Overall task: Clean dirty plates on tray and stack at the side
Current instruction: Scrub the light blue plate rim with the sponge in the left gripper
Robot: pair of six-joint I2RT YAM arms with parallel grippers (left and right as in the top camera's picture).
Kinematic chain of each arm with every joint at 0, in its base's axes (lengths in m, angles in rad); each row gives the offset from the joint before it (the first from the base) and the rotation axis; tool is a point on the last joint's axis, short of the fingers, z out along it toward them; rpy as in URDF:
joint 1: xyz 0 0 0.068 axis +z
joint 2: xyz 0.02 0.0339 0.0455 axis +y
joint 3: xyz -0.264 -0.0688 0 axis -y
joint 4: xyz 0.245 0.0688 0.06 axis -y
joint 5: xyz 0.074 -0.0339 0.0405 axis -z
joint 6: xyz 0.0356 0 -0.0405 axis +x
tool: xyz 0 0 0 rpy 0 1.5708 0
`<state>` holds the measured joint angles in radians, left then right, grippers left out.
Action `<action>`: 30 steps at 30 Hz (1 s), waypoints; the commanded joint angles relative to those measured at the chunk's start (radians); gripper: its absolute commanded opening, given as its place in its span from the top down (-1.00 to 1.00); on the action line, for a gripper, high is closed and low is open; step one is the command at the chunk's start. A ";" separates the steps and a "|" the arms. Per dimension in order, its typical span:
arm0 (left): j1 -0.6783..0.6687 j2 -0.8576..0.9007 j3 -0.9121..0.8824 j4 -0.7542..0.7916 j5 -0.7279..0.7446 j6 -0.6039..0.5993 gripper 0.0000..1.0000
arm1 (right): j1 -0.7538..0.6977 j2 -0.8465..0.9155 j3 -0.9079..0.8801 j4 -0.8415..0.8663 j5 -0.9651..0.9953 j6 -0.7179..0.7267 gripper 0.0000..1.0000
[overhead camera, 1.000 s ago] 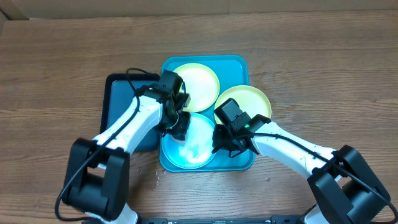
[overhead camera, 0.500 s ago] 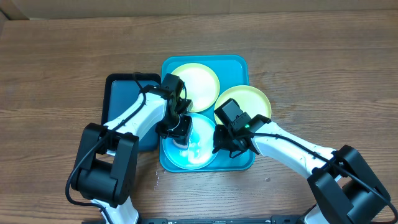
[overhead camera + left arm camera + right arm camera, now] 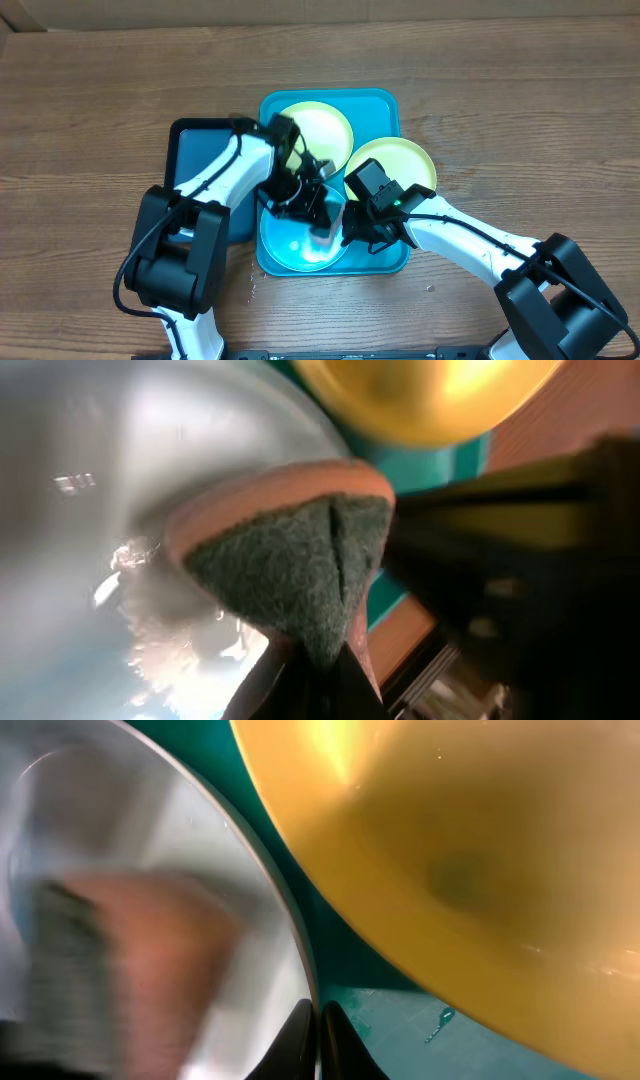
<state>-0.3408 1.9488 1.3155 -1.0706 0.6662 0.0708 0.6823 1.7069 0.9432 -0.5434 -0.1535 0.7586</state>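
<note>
The turquoise tray (image 3: pixel 378 104) holds three plates, two yellow-green and the front one pale. One lies at the back (image 3: pixel 330 128), one leans over the tray's right rim (image 3: pixel 405 160), and one sits at the front (image 3: pixel 290 250). My left gripper (image 3: pixel 322 218) (image 3: pixel 320 672) is shut on a sponge (image 3: pixel 290 560) with an orange body and a green scouring face, which presses on the front plate's pale centre (image 3: pixel 90 510). At that plate's right edge my right gripper (image 3: pixel 352 233) (image 3: pixel 318 1020) is shut on the rim (image 3: pixel 300 955). The sponge (image 3: pixel 110 970) shows blurred in the right wrist view.
A smaller dark navy tray (image 3: pixel 192 165) lies against the turquoise tray's left side, under my left arm. A yellow plate (image 3: pixel 470 850) lies close behind my right gripper. The wooden table (image 3: pixel 90 110) extends all round.
My left gripper has swept the sponge to the right across the front plate, from its left part to near my right gripper. The right arm has held still.
</note>
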 commanded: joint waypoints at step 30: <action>-0.001 -0.064 -0.265 0.185 -0.176 -0.177 0.92 | 0.003 0.002 -0.002 0.005 -0.005 0.001 0.90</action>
<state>-0.3183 1.8519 1.1030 -0.8932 0.2646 -0.1280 0.6811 1.7069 0.9432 -0.5518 -0.1440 0.7589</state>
